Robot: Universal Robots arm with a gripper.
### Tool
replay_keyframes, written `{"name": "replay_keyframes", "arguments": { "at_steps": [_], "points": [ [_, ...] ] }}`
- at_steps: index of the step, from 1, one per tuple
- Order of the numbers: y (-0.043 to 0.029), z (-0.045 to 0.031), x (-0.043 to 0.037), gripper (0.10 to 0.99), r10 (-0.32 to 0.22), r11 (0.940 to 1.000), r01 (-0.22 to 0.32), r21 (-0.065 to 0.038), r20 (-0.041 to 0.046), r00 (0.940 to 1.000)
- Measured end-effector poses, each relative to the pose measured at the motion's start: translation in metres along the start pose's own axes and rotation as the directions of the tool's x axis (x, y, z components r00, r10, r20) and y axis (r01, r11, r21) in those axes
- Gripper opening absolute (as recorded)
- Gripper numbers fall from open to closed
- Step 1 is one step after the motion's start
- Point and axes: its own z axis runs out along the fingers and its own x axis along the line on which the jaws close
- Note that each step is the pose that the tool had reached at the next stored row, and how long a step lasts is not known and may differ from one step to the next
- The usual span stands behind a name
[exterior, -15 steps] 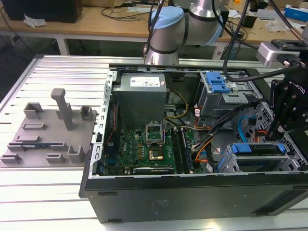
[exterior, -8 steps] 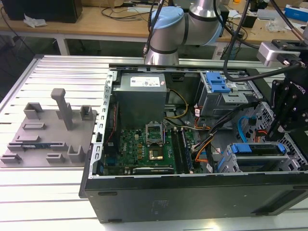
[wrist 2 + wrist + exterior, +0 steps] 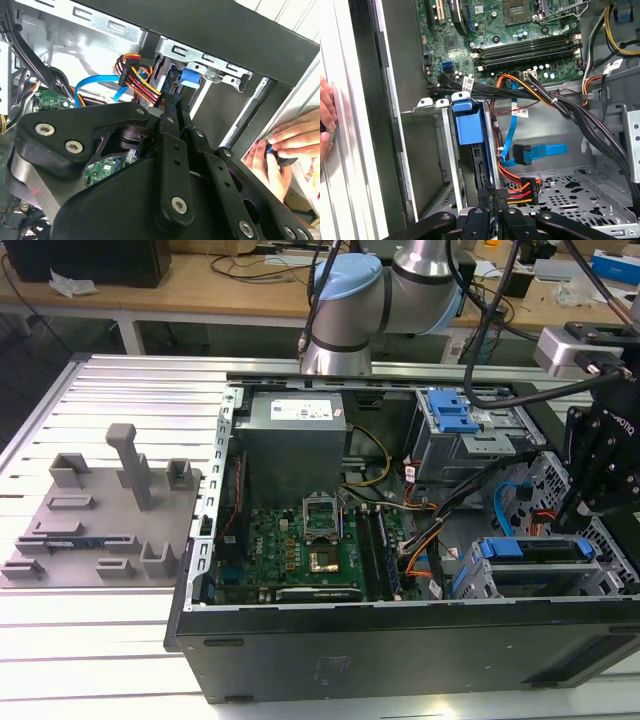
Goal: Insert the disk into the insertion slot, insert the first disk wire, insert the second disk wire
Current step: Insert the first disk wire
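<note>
Closest to us is the black gripper (image 3: 491, 200), its links crowding the foreground in both wrist views; the jaws are nearly closed, and they most likely have hold of something.

Under everything lies a ribbed aluminium table (image 3: 120, 390); behind it stands a second table of wood (image 3: 200, 290) strewn with cables; the arm (image 3: 380, 290) rises between the two. On the exterior view's left of the ribbed table sits a grey fixture plate (image 3: 100, 510) with upright blocks; a person's hand (image 3: 290, 145) rests on the table just outside the case wall.

An open black case (image 3: 400, 640) lies on its side; inside we see the green board (image 3: 300, 550), the grey power supply (image 3: 295, 430) and a tall cage (image 3: 455, 420) with a blue latch. Low at the exterior view's right is the slot (image 3: 545, 585), and the disk (image 3: 540, 550) sits inside it.

We see the disk edge-on in the first wrist view; its long axis runs from the blue handle (image 3: 467, 122), which points toward the board, down to the gripper at the opposite end. In the exterior view that axis lies left to right, handle at the left. Orange, red and yellow wires (image 3: 520, 187) end in a black plug just beside the gripper at the disk's end; a flat blue cable (image 3: 547, 149) lies near, its black plug apart from the disk.
</note>
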Motion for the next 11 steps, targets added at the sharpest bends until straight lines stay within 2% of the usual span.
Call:
{"name": "replay_keyframes", "arguments": {
  "at_steps": [5, 11],
  "points": [
    [0.0, 0.0012, -0.0016, 0.165, 0.015, 0.9999, -0.015, -0.002, -0.0028, 0.9999],
    [-0.0005, 0.0029, 0.0016, 0.165, -0.001, 1.0, 0.001, 0.0, -0.0019, 1.0]
  ]
}}
